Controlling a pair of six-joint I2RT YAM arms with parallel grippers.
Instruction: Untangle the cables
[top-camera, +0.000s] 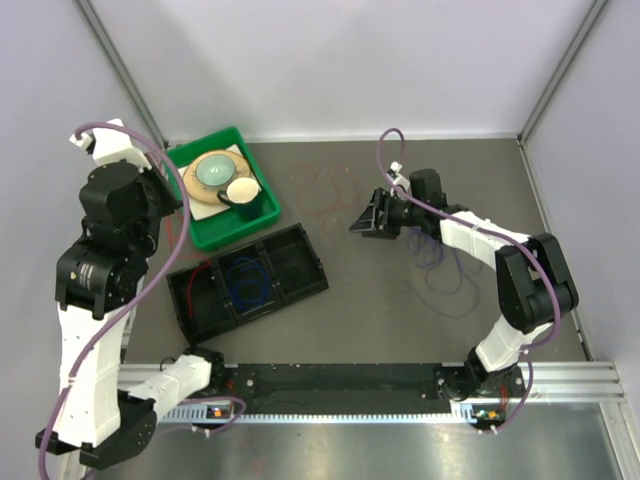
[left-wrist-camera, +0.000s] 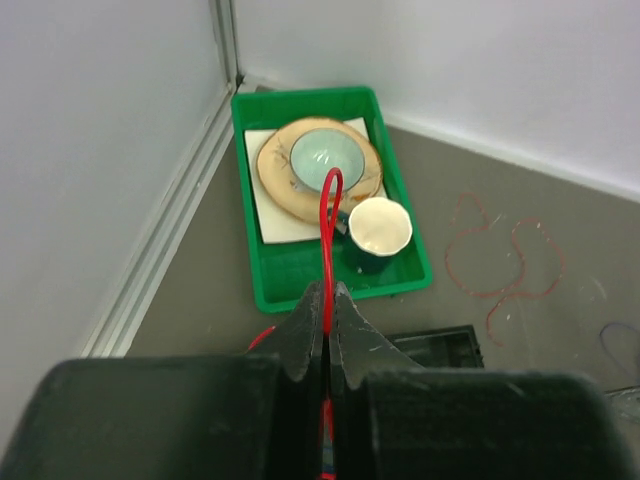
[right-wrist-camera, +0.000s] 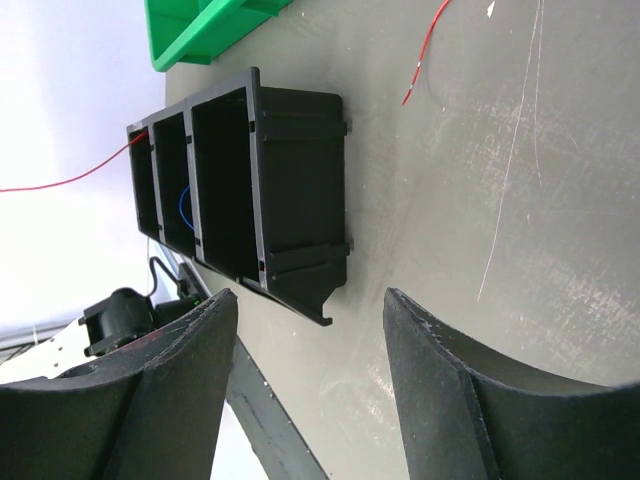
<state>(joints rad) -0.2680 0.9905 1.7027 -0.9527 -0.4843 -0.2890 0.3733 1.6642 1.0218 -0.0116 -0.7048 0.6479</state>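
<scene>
My left gripper (top-camera: 172, 218) is shut on a red cable (left-wrist-camera: 328, 215), which loops up out of the fingertips (left-wrist-camera: 312, 310) in front of the green bin. This red cable (top-camera: 194, 272) runs down into the left compartment of the black tray (top-camera: 300, 262). A blue cable (top-camera: 245, 285) lies coiled in the middle compartment. A thin dark-red cable (top-camera: 325, 187) lies in loose loops on the table, also seen in the left wrist view (left-wrist-camera: 500, 262). A purple cable (top-camera: 445, 268) lies under my right arm. My right gripper (top-camera: 372, 218) is open and empty, beside the tray (right-wrist-camera: 290, 180).
A green bin (top-camera: 262, 185) at the back left holds a plate, a bowl and a cup. White walls close in the table on three sides. A black rail (top-camera: 340, 382) runs along the near edge.
</scene>
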